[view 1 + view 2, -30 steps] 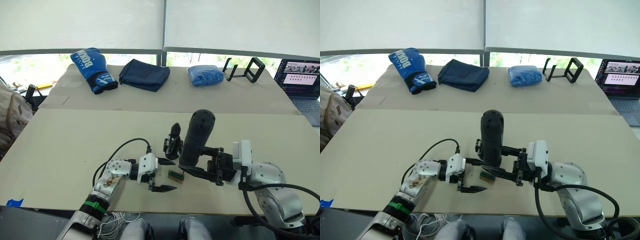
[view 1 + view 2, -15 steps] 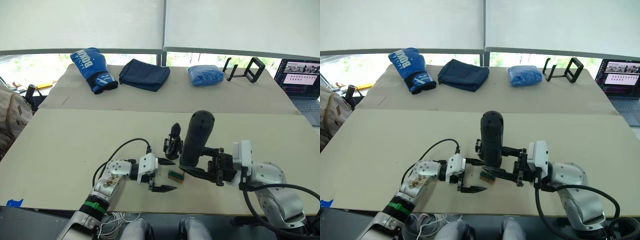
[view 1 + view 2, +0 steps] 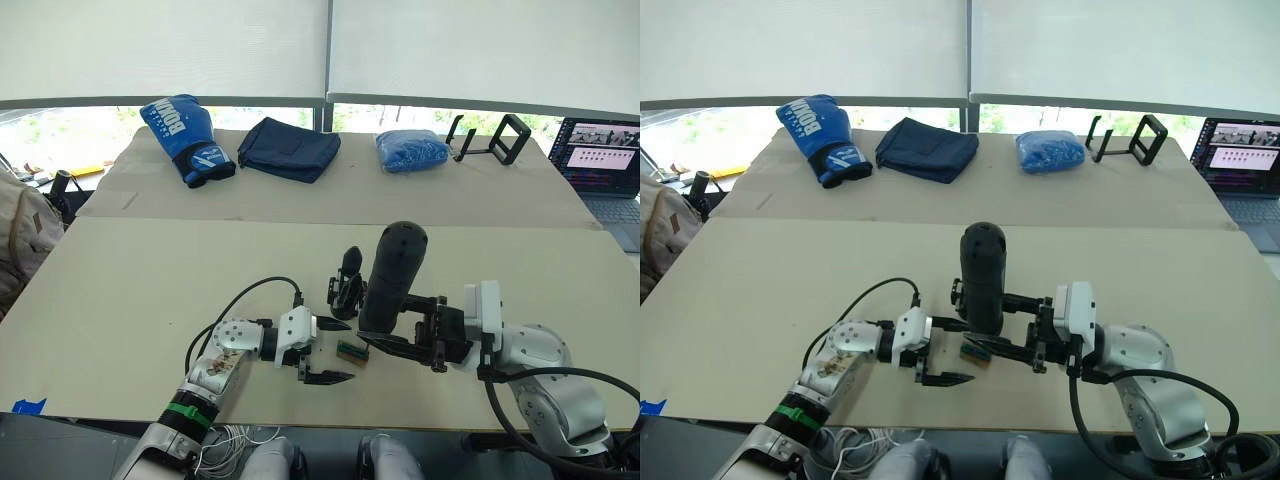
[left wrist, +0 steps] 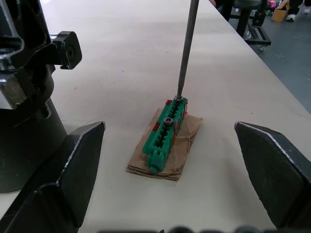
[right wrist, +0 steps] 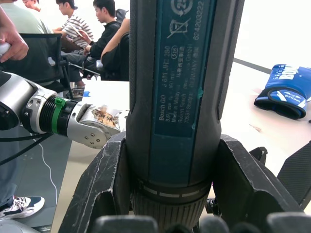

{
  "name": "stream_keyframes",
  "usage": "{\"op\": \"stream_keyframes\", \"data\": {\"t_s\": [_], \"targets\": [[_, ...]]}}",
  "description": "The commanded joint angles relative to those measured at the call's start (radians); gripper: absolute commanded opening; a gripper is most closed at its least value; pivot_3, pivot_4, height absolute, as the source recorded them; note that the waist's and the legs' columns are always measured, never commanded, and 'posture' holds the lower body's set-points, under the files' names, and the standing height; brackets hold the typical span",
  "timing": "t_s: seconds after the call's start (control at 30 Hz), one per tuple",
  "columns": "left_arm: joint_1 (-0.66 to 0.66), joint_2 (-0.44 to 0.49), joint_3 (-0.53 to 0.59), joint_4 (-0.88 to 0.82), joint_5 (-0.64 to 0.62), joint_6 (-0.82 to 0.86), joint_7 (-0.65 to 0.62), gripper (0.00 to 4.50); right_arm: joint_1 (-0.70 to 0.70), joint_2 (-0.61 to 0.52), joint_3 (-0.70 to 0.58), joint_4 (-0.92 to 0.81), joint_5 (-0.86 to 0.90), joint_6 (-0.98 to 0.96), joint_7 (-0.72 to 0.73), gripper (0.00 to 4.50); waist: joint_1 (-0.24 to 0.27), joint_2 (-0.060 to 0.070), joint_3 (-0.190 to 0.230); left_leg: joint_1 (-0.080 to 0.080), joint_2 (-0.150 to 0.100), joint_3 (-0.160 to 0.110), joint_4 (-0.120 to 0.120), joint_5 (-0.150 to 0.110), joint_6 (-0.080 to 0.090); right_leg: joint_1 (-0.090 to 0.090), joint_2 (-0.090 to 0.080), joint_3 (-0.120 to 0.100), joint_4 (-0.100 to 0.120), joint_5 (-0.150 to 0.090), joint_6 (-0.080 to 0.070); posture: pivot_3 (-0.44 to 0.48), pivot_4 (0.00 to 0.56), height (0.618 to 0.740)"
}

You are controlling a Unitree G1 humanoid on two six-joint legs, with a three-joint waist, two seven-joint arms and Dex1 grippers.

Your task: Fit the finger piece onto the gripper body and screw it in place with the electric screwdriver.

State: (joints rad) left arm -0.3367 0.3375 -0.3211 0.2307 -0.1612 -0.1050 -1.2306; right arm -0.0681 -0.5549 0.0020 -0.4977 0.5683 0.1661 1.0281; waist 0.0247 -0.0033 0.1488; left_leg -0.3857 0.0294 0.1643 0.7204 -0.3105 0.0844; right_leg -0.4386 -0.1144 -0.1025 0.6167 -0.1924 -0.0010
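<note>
**Screwdriver bit set on the green block, left pincer spread around it**

The right gripper (image 3: 400, 335) is clamped on the electric screwdriver (image 3: 392, 275), which stands nearly upright in its fingers – the rounded end up, the thin metal bit down. In the left wrist view that bit (image 4: 187, 46) comes down onto a screw head at the far end of a small green block (image 4: 165, 133), which lies on a scrap of brown card (image 4: 167, 148) (a second screw sits further along the block).

The left gripper (image 3: 325, 350) rests low on the table (image 3: 150, 280) with its two black fingers (image 4: 63, 179) wide apart – the green block lies between them, beyond the tips, touching neither. The gripper body (image 3: 346, 283) stands upright just beyond the left gripper's fingers and right beside the screwdriver, on its left side. The finger piece cannot be made out.

Well beyond both grippers, on the far table, lie a blue boxing glove (image 3: 185, 135), a dark blue pouch (image 3: 290, 148), a blue bundle (image 3: 410, 152) and a black frame stand (image 3: 490, 138); a laptop (image 3: 605, 160) sits off to the right.
</note>
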Motion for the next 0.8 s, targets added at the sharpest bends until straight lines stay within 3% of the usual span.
{"op": "stream_keyframes", "data": {"t_s": [0.03, 0.8], "targets": [[0.028, 0.0, -0.044, 0.034, 0.027, 0.024, 0.0, 4.5, -0.019, 0.0, -0.009, -0.02, 0.007, -0.029, 0.0, 1.94, 0.0, 0.0, 0.0, 0.0, 0.0, 0.0, 0.0, 0.0, 0.0, 0.0, 0.0, 0.0, 0.0, 0.0, 0.0, 0.0, 0.15, 0.74], [0.037, -0.001, -0.047, 0.032, 0.026, 0.023, 0.003, 4.5, -0.005, -0.014, -0.026, -0.032, 0.025, -0.021, 0.007, 1.94, 0.0, 0.0, 0.0, 0.0, 0.0, 0.0, -0.001, 0.0, 0.0, 0.0, 0.0, 0.0, -0.003, 0.001, 0.001, 0.0, 0.15, 0.74]]}}
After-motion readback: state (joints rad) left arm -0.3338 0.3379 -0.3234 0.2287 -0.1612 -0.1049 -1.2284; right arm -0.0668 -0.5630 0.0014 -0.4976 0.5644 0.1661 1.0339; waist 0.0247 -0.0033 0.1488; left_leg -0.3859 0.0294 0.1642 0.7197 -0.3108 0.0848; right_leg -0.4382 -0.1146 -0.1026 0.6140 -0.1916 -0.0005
